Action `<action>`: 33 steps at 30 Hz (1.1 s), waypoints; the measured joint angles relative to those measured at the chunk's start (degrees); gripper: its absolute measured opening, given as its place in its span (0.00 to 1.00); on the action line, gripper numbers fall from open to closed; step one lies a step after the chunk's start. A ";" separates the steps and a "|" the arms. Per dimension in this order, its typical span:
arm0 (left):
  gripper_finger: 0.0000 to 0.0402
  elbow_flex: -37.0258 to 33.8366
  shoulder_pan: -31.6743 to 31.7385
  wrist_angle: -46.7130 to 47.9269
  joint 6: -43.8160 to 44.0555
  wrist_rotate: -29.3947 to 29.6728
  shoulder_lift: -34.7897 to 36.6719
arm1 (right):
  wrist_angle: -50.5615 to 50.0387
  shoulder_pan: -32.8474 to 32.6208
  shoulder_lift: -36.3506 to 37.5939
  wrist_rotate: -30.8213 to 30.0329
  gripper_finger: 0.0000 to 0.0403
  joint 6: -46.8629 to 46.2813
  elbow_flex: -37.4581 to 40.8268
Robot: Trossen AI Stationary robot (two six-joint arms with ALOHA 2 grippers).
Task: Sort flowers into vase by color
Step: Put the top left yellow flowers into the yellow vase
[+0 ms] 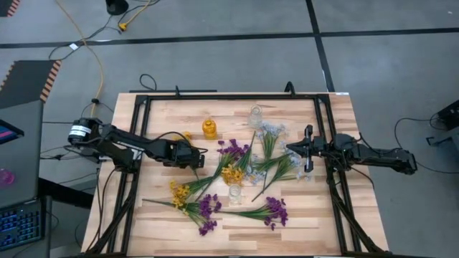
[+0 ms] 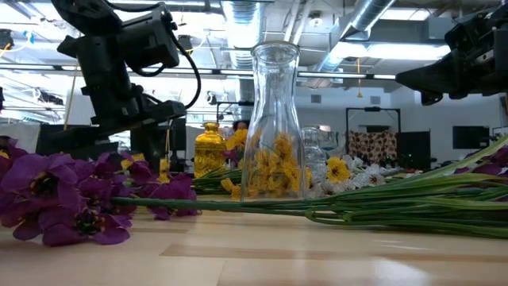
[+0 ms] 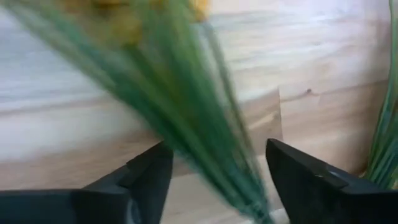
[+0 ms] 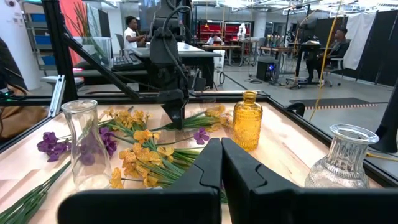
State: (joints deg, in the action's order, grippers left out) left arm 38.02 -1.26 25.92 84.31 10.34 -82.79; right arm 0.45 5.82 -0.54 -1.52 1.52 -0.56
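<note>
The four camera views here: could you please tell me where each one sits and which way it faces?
High view: above the table, looking straight down; both arms show, left gripper and right gripper.
Low view: at table-top height, looking level across past the clear vase into the room; arms enter from above.
Left wrist view: on the left arm, facing green stems between its open fingers.
Right wrist view: on the right arm, past its shut fingers toward the left arm.
Shared: low and right wrist views both show the amber vase.

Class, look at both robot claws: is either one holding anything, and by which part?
Nothing is gripped yet. The left claw is open, its fingers straddling the green stems of a yellow flower sprig. The right claw is shut and empty.
</note>
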 joint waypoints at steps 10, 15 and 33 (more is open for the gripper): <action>0.24 0.00 -0.05 -0.05 -2.52 -0.21 0.05 | 0.02 -0.06 0.02 0.00 0.08 0.00 0.00; 0.11 0.00 -0.05 -0.01 -3.50 0.49 0.05 | 0.02 -0.04 0.02 0.00 0.08 -0.02 -0.01; 0.02 0.00 -0.05 0.68 -4.33 2.85 13.02 | 0.02 -0.06 0.01 0.00 0.08 -0.04 -0.02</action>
State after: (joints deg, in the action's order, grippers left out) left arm 38.02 -1.30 26.60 79.98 13.19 -69.76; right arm 0.47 5.76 -0.53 -1.52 1.48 -0.57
